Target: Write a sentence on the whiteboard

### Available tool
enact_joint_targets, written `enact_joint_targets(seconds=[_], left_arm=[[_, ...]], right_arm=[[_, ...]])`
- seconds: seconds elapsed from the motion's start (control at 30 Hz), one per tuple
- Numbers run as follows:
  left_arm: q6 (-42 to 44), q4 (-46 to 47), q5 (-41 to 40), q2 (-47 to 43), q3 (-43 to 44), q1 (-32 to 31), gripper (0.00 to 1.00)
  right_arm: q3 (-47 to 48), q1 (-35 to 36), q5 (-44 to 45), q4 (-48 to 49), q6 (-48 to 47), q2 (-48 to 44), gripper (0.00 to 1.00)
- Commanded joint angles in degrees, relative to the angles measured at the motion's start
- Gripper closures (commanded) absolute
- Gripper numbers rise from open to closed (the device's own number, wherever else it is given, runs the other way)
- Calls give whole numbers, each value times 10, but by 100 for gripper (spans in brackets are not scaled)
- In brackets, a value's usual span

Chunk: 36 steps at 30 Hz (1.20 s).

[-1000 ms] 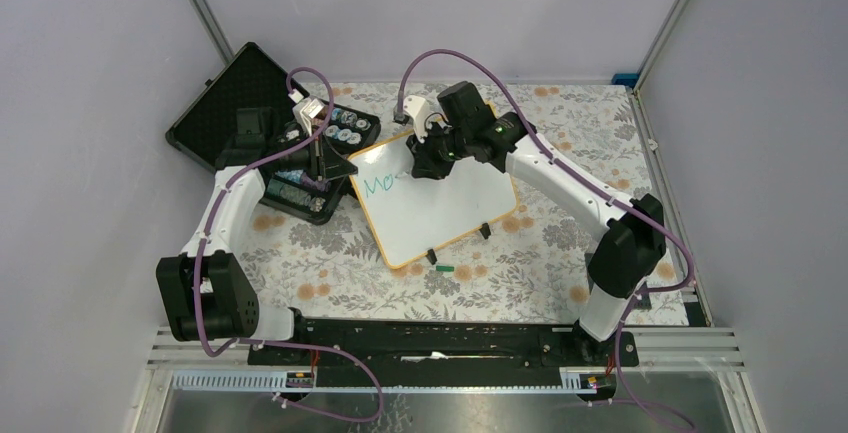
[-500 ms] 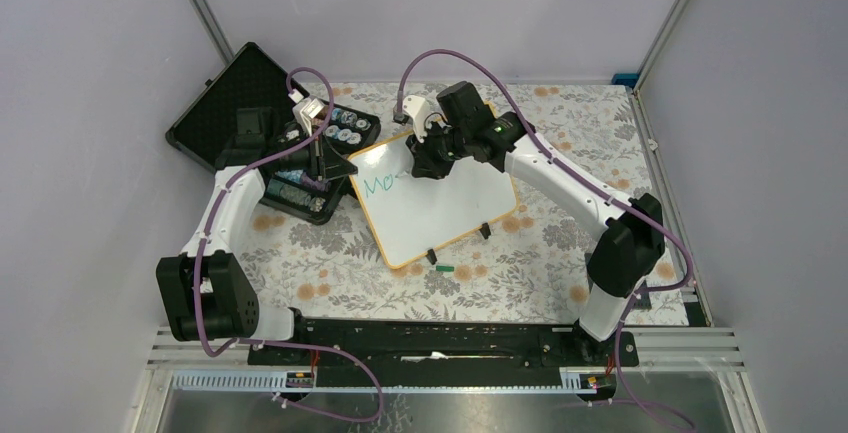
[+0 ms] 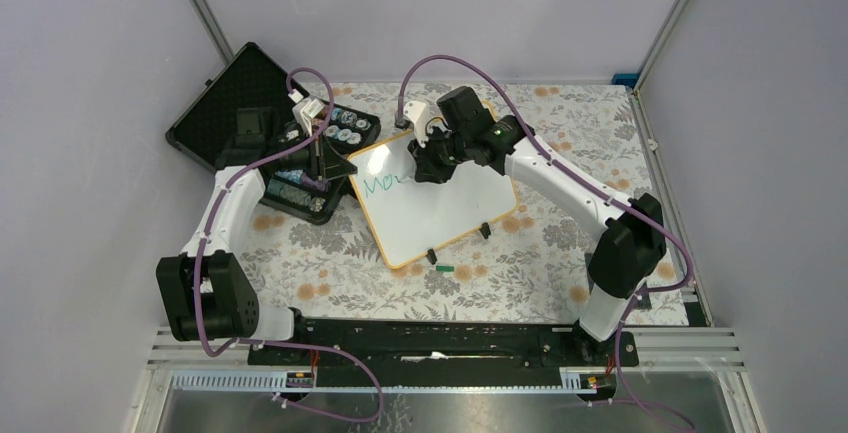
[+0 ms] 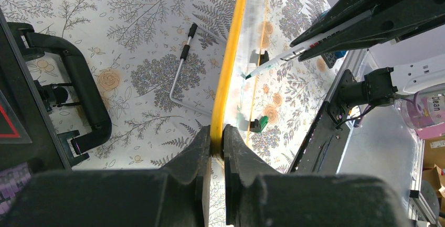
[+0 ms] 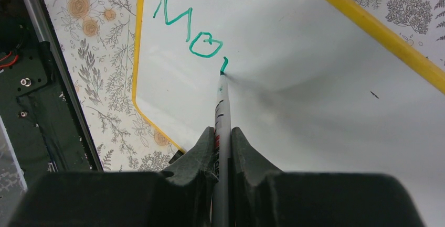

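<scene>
Writing the third letter is the step in hand. The sentence [image 5: 189, 28] reads "Mo" in green, with a short fresh stroke at the tip of the marker [image 5: 220, 106].

The whiteboard [image 3: 440, 208] stands propped at a slant, askew on the floral table cover [image 3: 560, 243], between the two arms, its left edge just beside the black case [image 3: 225, 103].

The right gripper [image 5: 221, 135] is clamped on the marker barrel. The left gripper [image 4: 217, 135] is pinched shut on the board's yellow rim.

To do the step well:
- Pen pressure should be light and even.
- Strokes should come from small wrist moves.
- Letters should match the height and baseline of "Mo", with room left for a second line.
- The left clamp must hold firm, because any slip of the board would smear or skew the line.

On what each view offers:
- The right wrist view alone shows the letter shapes and the tip meeting the surface.
- The left wrist view alone shows the rim grip, and the board edge-on with the tip against it.
- The top view alone gives the layout, including a small green piece [image 3: 445, 267] just off the board's near edge, probably the cap. There the writing is too small to judge.
</scene>
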Motion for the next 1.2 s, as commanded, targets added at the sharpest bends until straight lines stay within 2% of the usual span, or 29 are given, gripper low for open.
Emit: enact_joint_targets(seconds=[0.0, 0.97, 1.17], left_arm=[[36, 16, -22, -12, -5, -8, 100], [35, 16, -22, -12, -6, -7, 100], [34, 16, -21, -11, -5, -8, 100]], right_arm=[[-9, -3, 33, 17, -11, -14, 100], [40, -21, 34, 16, -3, -8, 100], [29, -21, 6, 11, -6, -25, 100]])
